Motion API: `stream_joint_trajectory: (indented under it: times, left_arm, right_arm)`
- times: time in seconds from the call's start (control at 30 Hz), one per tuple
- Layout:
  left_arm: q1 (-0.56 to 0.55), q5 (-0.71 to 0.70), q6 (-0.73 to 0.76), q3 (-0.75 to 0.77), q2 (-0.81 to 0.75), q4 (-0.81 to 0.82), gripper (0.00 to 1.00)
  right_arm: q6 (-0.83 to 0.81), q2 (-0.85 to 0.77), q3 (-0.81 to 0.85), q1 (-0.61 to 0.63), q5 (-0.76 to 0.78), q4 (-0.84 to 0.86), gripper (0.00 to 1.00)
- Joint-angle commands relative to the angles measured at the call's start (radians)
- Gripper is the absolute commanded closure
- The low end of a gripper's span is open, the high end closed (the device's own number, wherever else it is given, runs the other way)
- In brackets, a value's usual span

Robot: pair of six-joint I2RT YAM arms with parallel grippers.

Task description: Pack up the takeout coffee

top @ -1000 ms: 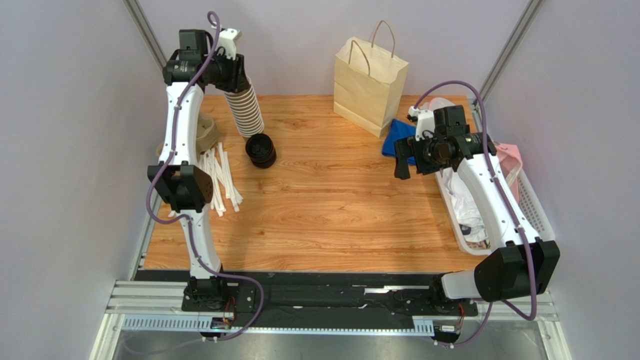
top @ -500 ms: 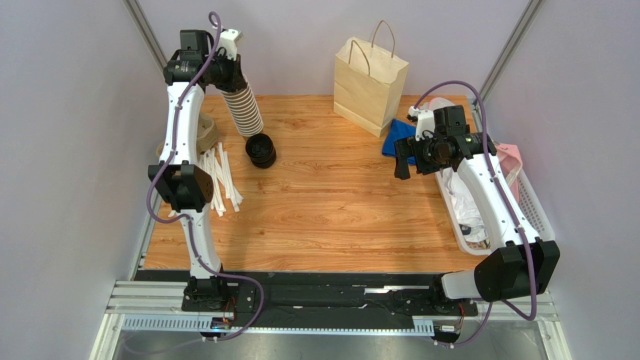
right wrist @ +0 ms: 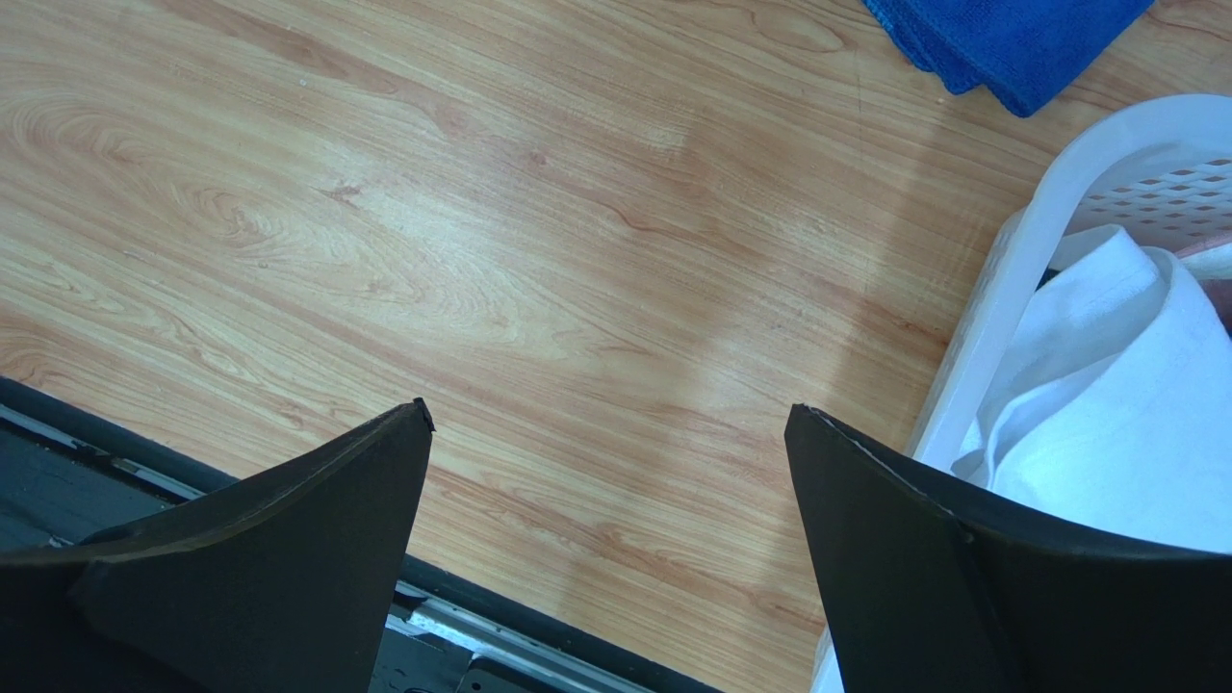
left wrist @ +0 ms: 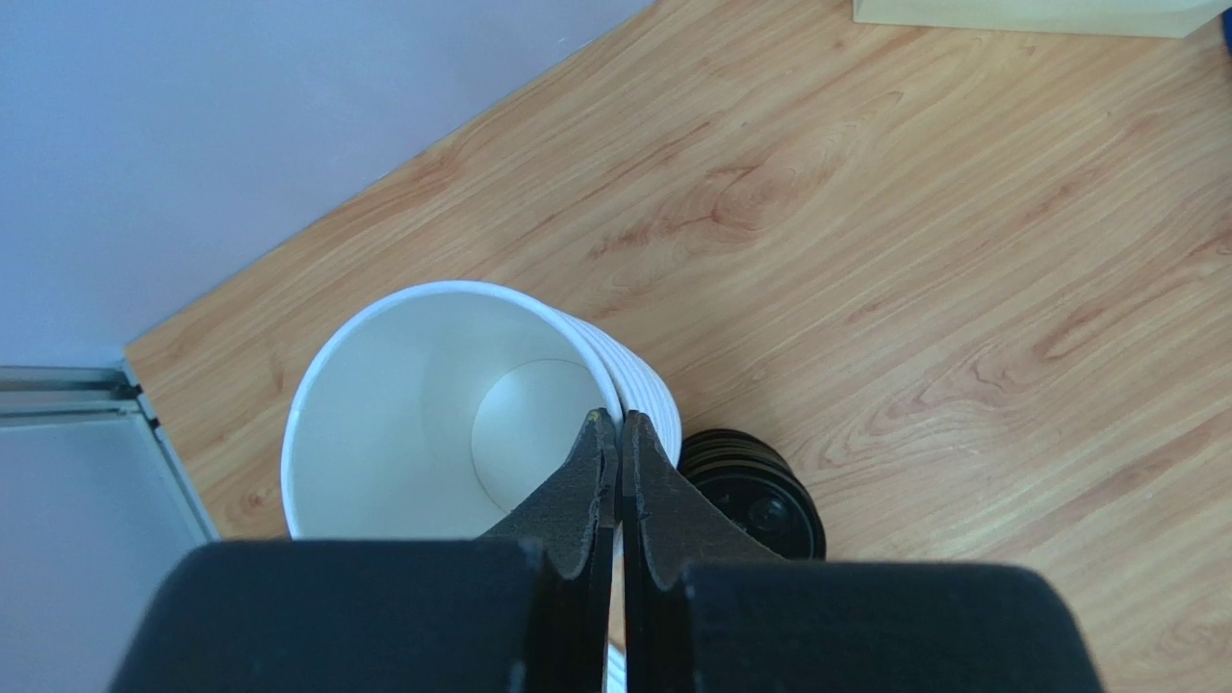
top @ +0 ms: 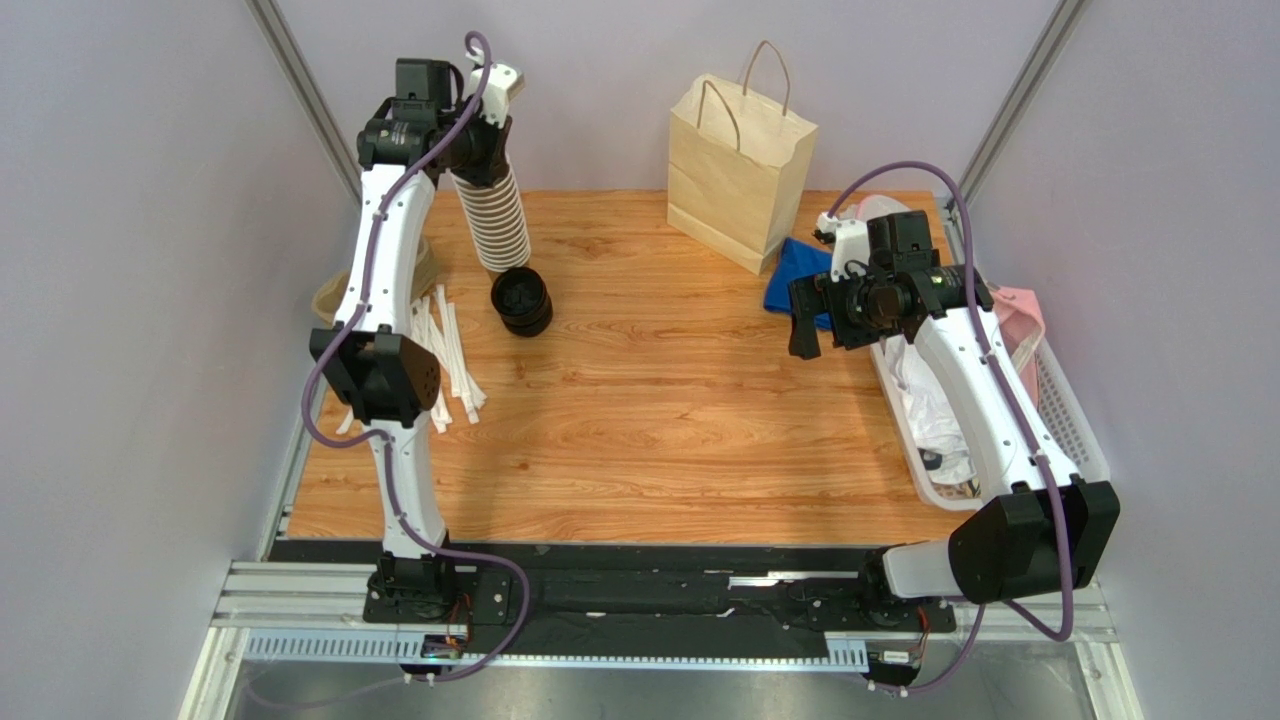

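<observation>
Coffee: no lidded brown cup shows in any view. By my reading it has yet to be made up from a cup and a lid, so nothing is ready to pack.
Relation: left tool (left wrist: 619, 428) sits right over the stack (top: 498, 225) of white-rimmed cups at the far left of the worktop (top: 676, 405), looking down the mouth of the top cup (left wrist: 434, 419). The stack's long axis runs up to the tool, near upright with a slight lean.
Left tool: fingers pressed together on the top cup's rim, one inside the wall and one outside, a thin pinch on paper.
Lids: black pile (top: 522, 300) just beside the stack's foot, on its near-right side.
Nearer arm: left by far; the right is well apart, across the worktop.
Right tool (right wrist: 609, 410): spread wide, holding nothing, hanging over bare wood beside the white basket (right wrist: 1012, 275).
Bag (top: 741, 158): upright at the far edge, right of the stack and well apart from it.
Next move, as I judge it: a pull along the stack's axis to free one cup, then a lid from the pile close by.
Risk: nested cups may rise together, or the thin rim may buckle under the pinch.
Unclear: whether the stack's foot rests on the worktop.
</observation>
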Motion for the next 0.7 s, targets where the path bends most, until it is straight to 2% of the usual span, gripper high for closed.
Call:
stream_joint_trajectory:
  times: [0.0, 0.5, 0.67]
  left_arm:
    - [0.002, -0.028, 0.065, 0.008, -0.105, 0.037, 1.0]
    - [-0.004, -0.069, 0.131, 0.074, -0.156, 0.041, 1.0]
    - [-0.004, -0.097, 0.151, 0.099, -0.234, 0.102, 1.0]
  right_arm:
    - [-0.013, -0.015, 0.017, -0.002, 0.004, 0.011, 0.0]
    - [-0.008, -0.009, 0.03, -0.002, -0.007, 0.006, 0.0]
    - [-0.008, -0.009, 0.037, -0.003, -0.011, 0.003, 0.0]
